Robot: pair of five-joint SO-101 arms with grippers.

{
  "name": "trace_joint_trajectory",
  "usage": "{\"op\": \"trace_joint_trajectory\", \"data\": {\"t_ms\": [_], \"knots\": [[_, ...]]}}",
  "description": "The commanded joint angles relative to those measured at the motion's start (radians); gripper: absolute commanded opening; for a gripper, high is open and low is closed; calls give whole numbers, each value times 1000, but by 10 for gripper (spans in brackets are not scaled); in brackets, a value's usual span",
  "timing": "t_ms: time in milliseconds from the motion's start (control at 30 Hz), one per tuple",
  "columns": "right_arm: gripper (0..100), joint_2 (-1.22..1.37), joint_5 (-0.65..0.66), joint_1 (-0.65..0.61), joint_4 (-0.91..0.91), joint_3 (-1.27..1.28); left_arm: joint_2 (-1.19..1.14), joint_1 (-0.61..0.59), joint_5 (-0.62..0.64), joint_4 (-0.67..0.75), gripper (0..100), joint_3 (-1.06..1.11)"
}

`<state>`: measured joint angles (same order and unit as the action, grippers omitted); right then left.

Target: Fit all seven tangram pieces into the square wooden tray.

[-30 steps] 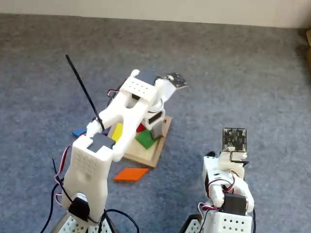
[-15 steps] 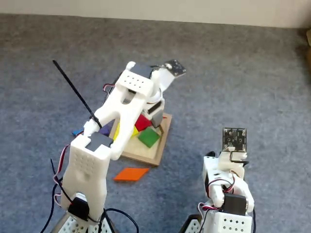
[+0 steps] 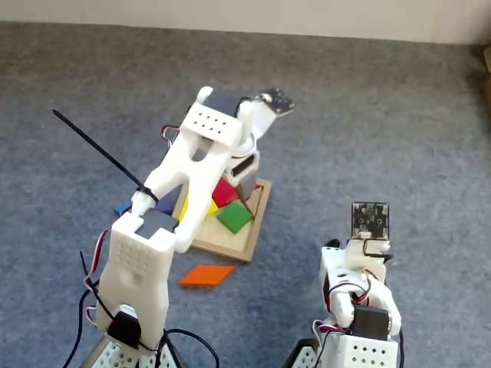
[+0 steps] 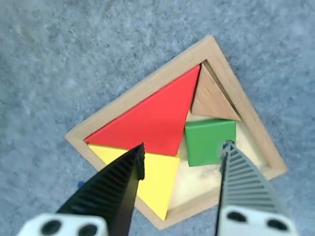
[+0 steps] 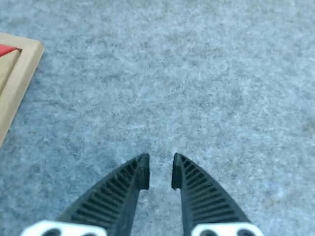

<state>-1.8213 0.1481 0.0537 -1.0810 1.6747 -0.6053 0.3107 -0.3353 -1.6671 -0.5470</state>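
A grey-blue carpeted counter [image 3: 368,115] runs back to a pale wall strip [image 3: 307,19] at the far edge. The square wooden tray [image 4: 142,88] lies left of centre, with the left gripper [image 4: 183,146] above it, jaws wide apart and empty. An orange parallelogram piece [image 3: 207,274] lies on the carpet just nearer. The right gripper [image 5: 160,169] is over the carpet to the right, jaws slightly apart.
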Motion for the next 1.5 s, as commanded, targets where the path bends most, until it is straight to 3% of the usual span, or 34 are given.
{"op": "trace_joint_trajectory", "data": {"t_ms": [0,400,600,1033,1467], "knots": [[91,-8,2,10,1,119,61,-39,-21,-40,252,-54],[91,-8,2,10,1,119,271,-255,-29,-68,211,31],[91,-8,2,10,1,119,309,-375,-114,-61,211,170],[91,-8,2,10,1,119,312,-567,-249,203,211,469],[91,-8,2,10,1,119,312,-661,-347,230,207,575]]}}
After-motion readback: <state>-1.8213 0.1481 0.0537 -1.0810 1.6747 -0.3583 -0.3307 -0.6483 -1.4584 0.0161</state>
